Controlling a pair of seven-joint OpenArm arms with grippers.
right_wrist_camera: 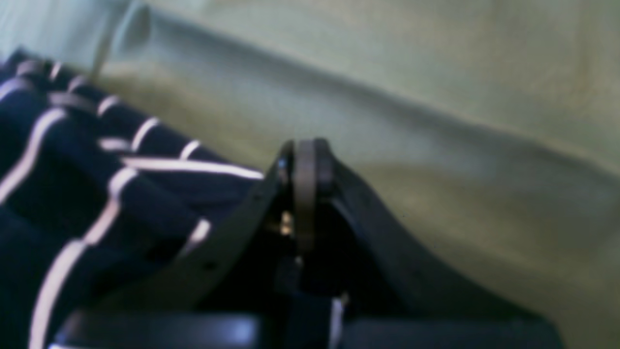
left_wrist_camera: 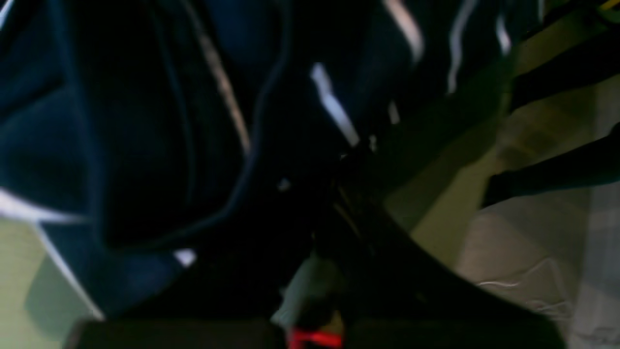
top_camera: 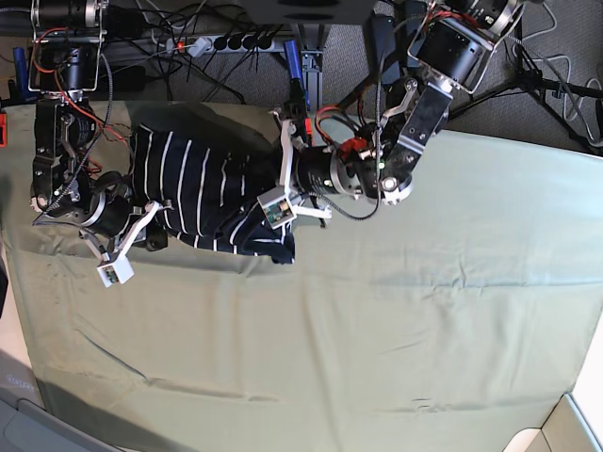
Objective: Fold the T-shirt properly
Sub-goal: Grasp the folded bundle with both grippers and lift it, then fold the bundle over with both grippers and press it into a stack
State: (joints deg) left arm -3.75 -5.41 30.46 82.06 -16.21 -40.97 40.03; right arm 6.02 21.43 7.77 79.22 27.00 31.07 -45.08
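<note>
The T-shirt (top_camera: 203, 193) lies bunched near the far left corner of the table, on the pale green cloth (top_camera: 377, 339) that covers it, and it is being held up between the 2 arms rather than lying flat. The right gripper (top_camera: 155, 235) is at the shirt's left edge; in the right wrist view its jaws are pressed together with a sliver of striped fabric showing between them, so it looks clamped on the T-shirt's edge. The left gripper (top_camera: 283, 193) is at the shirt's right side, and the left wrist view is dark and blurred, filled with folds of striped fabric right at the jaws; they appear closed on the T-shirt, though the exact pinch point is hard to make out. Judging by the heap of wrinkles and the lack of any flat, squared shape, the folding is at an early stage: the shirt is gathered and gripped at 2 sides, but no clean fold is visible yet. Spreading it flat, folding the sleeves in and doubling the body all seem left to do.
</note>
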